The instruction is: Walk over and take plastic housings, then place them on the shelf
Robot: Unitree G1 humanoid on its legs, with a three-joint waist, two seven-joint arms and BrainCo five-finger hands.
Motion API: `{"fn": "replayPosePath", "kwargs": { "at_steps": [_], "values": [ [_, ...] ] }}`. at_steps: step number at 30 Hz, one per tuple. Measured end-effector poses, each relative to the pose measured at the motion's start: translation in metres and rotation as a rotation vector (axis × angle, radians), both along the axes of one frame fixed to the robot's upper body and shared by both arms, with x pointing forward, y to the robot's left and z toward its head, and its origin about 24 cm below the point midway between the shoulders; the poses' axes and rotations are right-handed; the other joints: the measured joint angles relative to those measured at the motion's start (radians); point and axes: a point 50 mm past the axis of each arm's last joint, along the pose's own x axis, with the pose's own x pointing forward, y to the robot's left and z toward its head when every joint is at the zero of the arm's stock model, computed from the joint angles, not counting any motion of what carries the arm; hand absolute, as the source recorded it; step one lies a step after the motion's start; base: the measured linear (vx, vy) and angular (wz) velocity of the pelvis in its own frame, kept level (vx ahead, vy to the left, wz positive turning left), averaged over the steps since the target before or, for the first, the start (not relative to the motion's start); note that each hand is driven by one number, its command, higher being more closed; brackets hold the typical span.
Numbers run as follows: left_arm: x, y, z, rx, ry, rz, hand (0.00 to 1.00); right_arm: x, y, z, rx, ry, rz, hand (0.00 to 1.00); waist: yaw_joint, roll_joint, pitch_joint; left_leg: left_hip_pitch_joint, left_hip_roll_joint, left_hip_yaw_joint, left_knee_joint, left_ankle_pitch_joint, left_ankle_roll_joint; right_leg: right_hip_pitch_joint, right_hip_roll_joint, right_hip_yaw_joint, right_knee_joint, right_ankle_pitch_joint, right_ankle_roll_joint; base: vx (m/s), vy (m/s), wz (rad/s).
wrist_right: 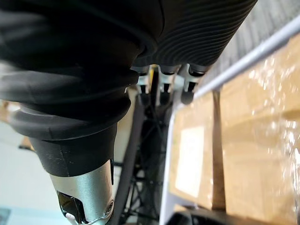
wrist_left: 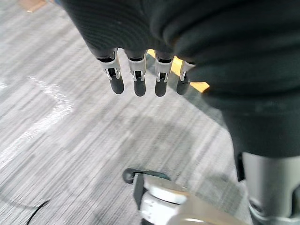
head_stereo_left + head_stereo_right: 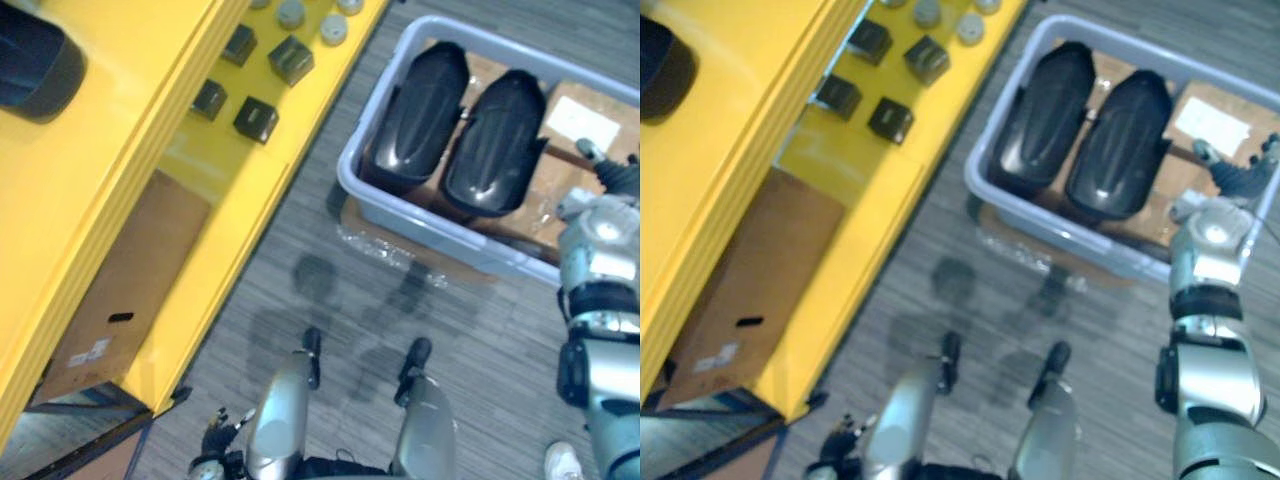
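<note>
In the grey bin (image 3: 420,232), two black plastic housings side by side, long, rounded and glossy. First housing (image 3: 418,110) on the shelf side of the bin; second housing (image 3: 497,140) close against it, on the other side. Both lying on brown cardboard (image 3: 590,175) at the bottom of the bin, with a white label (image 3: 583,118) on this cardboard just beside the second housing. Not in any hand.

Over the end of the bin away from the shelf, above the cardboard: right hand (image 3: 1238,178). Fingers (image 1: 162,93) straight and relaxed, with nothing between them, apart from both housings. In its wrist view, fingertips pointing near the pale rim of the bin.

Well apart from the bin, low at the robot's side: left hand (image 3: 215,437). Fingers (image 2: 136,82) hanging straight above the grey carpet (image 2: 70,140), also empty.

Near the bin, across a strip of carpet: yellow shelf (image 3: 130,120). On its lower level, closer to the bin, four small dark boxes (image 3: 256,118) and a few grey round discs (image 3: 291,12). On its upper level, further from the bin, one big black rounded thing (image 3: 35,62), cut by the edge of the view, so not possible to say what kind. On the shelf's lower level, a brown board (image 3: 120,290) with a small white sticker.

On the carpet, on the robot's side of the bin and well apart from it: a person's white shoe (image 3: 565,462).
</note>
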Motion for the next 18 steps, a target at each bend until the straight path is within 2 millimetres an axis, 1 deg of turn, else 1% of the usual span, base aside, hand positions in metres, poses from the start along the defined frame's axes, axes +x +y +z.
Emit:
{"fn": "replayPosePath", "kwargs": {
  "at_steps": [1,3,5,9,11,13,16,18],
  "values": [
    [-0.002,-0.002,-0.001,-0.007,0.003,-0.005,0.00,-0.001,-0.005,0.003,-0.008,0.020,-0.017,0.00,0.002,0.006,0.003,-0.008,-0.003,-0.008,0.006,0.000,0.000,-0.002,-0.002,-0.005,0.000,0.000,0.000,-0.01,0.032,0.12],
    [-0.002,-0.006,-0.002,-0.021,0.006,-0.035,0.00,-0.002,-0.011,0.015,-0.006,0.017,-0.041,0.00,0.002,0.020,0.006,-0.028,-0.011,-0.028,0.020,0.000,0.000,-0.013,-0.005,-0.005,0.002,0.002,0.002,-0.01,0.035,0.09],
    [-0.004,-0.012,-0.004,-0.089,0.003,0.036,0.00,-0.006,-0.020,0.023,-0.019,0.033,-0.090,0.00,0.005,0.045,0.013,-0.036,-0.016,-0.035,0.030,0.000,0.000,-0.013,-0.009,-0.008,0.004,0.005,0.005,-0.01,0.037,0.06],
    [-0.007,-0.016,-0.006,-0.119,0.014,0.060,0.00,-0.007,-0.023,0.017,-0.005,0.085,-0.106,0.00,0.009,0.059,0.013,-0.056,-0.020,-0.048,0.036,0.000,0.000,-0.034,-0.012,-0.009,0.017,0.005,0.005,-0.02,0.014,0.03],
    [-0.010,-0.022,-0.008,-0.136,0.030,0.058,0.00,-0.012,-0.034,0.012,0.011,0.139,-0.139,0.00,0.018,0.081,0.011,-0.064,-0.025,-0.050,0.044,0.000,0.000,-0.045,-0.020,-0.011,0.031,0.002,0.002,-0.05,0.024,0.04],
    [-0.014,-0.026,-0.011,-0.153,0.048,0.048,0.00,-0.015,-0.038,0.010,0.006,0.165,-0.154,0.00,0.024,0.094,0.005,-0.074,-0.027,-0.050,0.047,0.000,0.000,-0.054,-0.022,-0.010,0.034,0.002,0.002,-0.05,0.031,-0.01],
    [-0.017,-0.029,-0.012,-0.173,0.060,0.043,0.00,-0.013,-0.038,0.011,-0.011,0.217,-0.139,0.00,0.027,0.096,0.004,-0.089,-0.027,-0.050,0.048,0.004,0.000,-0.077,-0.024,-0.006,0.046,0.001,0.002,-0.02,0.007,-0.01],
    [-0.019,-0.031,-0.013,-0.184,0.066,0.039,0.00,-0.014,-0.041,0.016,-0.037,0.230,-0.129,0.00,0.030,0.097,0.003,-0.098,-0.029,-0.050,0.045,0.009,0.000,-0.087,-0.026,-0.006,0.049,0.001,0.001,0.00,0.000,0.00]
  ]
}}
